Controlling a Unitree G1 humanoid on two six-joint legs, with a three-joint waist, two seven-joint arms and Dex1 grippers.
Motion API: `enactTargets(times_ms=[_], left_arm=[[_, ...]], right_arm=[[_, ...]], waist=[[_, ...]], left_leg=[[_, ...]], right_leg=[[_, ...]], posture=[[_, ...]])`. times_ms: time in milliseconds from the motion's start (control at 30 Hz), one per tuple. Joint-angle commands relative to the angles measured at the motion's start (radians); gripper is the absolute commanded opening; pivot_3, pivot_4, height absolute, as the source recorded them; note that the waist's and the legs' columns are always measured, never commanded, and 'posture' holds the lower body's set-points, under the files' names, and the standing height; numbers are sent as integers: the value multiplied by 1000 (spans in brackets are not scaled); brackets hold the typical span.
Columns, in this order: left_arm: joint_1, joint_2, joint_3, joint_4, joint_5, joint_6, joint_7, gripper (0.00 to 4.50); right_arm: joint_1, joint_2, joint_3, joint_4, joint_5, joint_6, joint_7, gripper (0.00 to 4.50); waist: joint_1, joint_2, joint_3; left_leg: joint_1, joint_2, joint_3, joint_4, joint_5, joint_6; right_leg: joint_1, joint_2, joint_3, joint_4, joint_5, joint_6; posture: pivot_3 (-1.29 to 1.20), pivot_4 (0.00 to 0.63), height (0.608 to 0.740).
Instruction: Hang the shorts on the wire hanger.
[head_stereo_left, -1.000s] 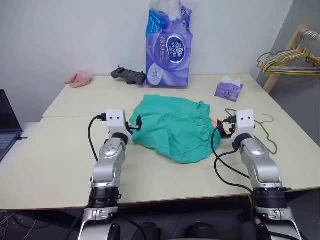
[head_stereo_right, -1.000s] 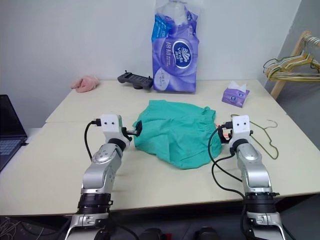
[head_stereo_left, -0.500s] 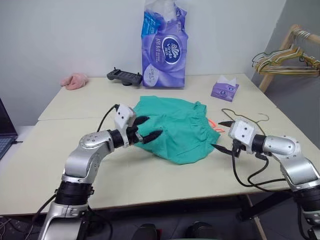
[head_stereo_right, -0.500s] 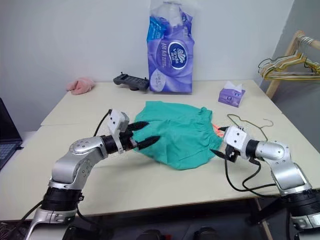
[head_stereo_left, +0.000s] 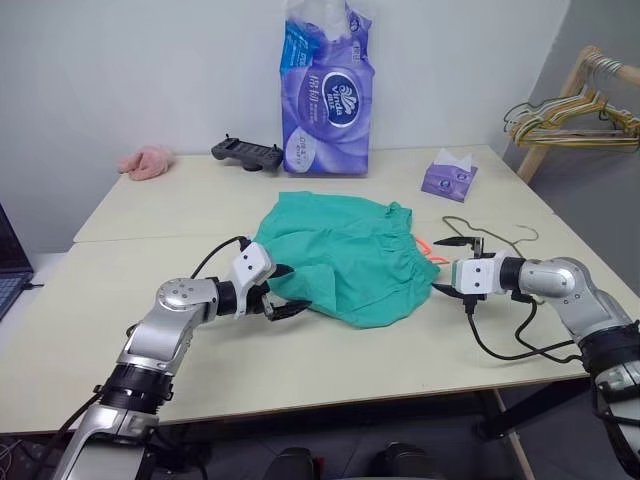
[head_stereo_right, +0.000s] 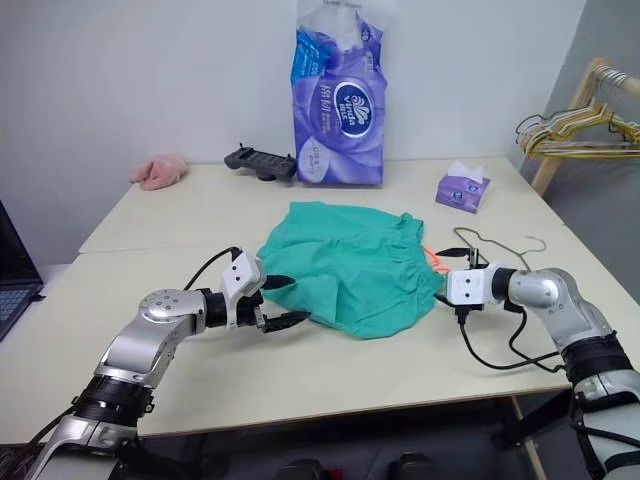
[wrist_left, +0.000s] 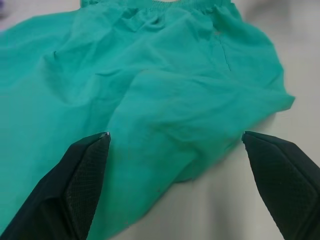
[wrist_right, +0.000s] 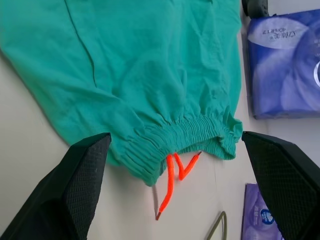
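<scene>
You've swung both arms outward: left tool (head_stereo_left: 282, 290) and right tool (head_stereo_left: 452, 266) now point inward at the shorts (head_stereo_left: 345, 255).

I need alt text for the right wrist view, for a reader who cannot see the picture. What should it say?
Teal-green shorts lie flat on a pale table, their gathered waistband and bright orange drawstring toward the camera. The right gripper is open, one black finger on each side of the waistband. A purple tissue pack lies beyond the shorts.

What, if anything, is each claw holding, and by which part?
Nothing is held. The left claw and right claw are both open, either side of the shorts, which lie flat on the table.
</scene>
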Motion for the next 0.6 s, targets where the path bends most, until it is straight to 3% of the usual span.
enactTargets(times_ms=[33,300,600], left_arm=[[-65,-16,24,59,19,-81,9,4500],[-123,-48,-18,211,37,-47,-70,4500],[-177,-69,-69,345,81,-42,-178,4500]], right_arm=[[-46,-5,6,45,-25,-65,-23,4468],[-83,9,39,111,-70,-129,-43,4468],[-202,40,124,239,-243,-210,-179,4468]], waist=[[0,0,0],[-7,0,0],[-29,0,0]], left_leg=[[0,0,0,0,0,0],[1,0,2,-1,0,0],[4,0,6,-1,0,0]], right_leg=[[0,0,0,0,0,0],[0,1,2,1,0,-1],[0,2,6,3,0,-1]], posture=[[107,15,740],[93,18,740],[63,14,740]])
